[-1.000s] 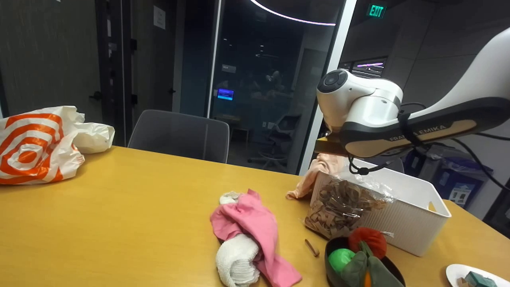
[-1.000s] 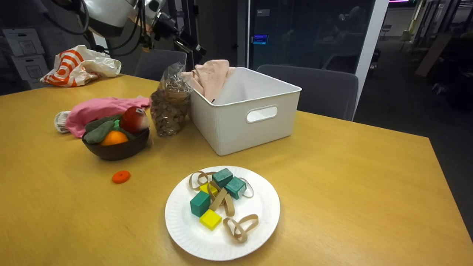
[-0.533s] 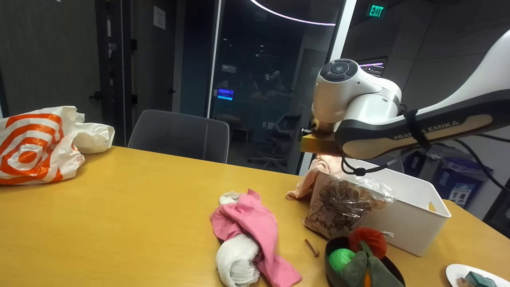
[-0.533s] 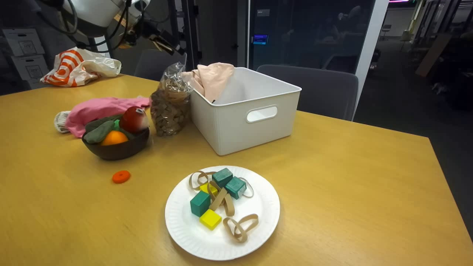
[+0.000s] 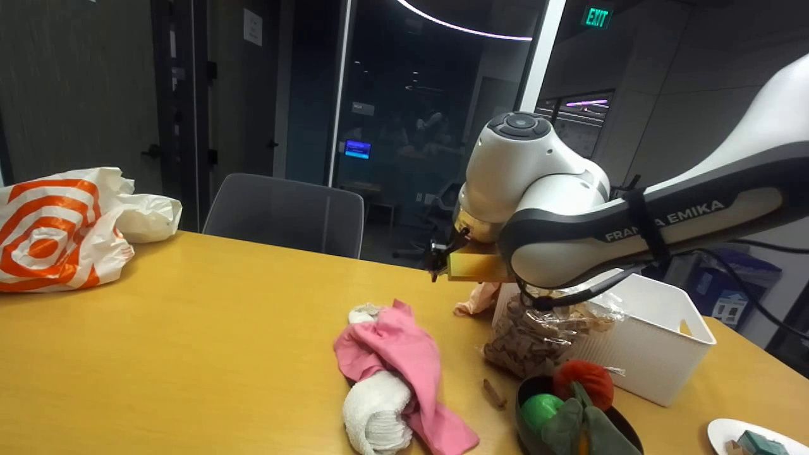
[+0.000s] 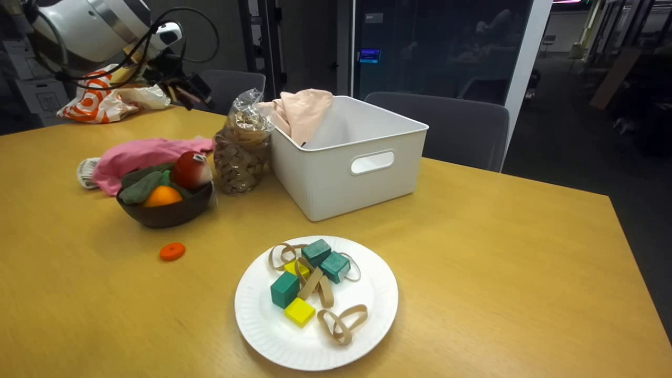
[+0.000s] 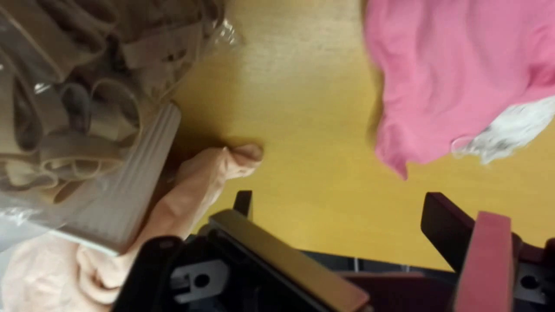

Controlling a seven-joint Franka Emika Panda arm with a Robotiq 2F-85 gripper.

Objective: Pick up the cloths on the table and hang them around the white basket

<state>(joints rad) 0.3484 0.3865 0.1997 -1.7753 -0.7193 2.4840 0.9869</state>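
Observation:
Over a corner of the white basket hangs a peach cloth, partly inside and partly down the outside; its tail reaches the table in the wrist view. A pink cloth lies crumpled on the table, across a white cloth that shows at both ends. My gripper is open and holds nothing, its fingers spread wide above the table. It hangs in the air between the peach cloth and the pink cloth, touching neither. The arm covers part of the basket in an exterior view.
A clear bag of brown bands leans against the basket. Close by sits a dark bowl of toy produce. A paper plate holds blocks and bands. An orange disc and a white-and-orange bag also lie on the table.
My gripper has moved away from the basket and lower, toward the pink cloth's side. The peach cloth stays on the basket, its top settled slightly lower. Other things have not moved.

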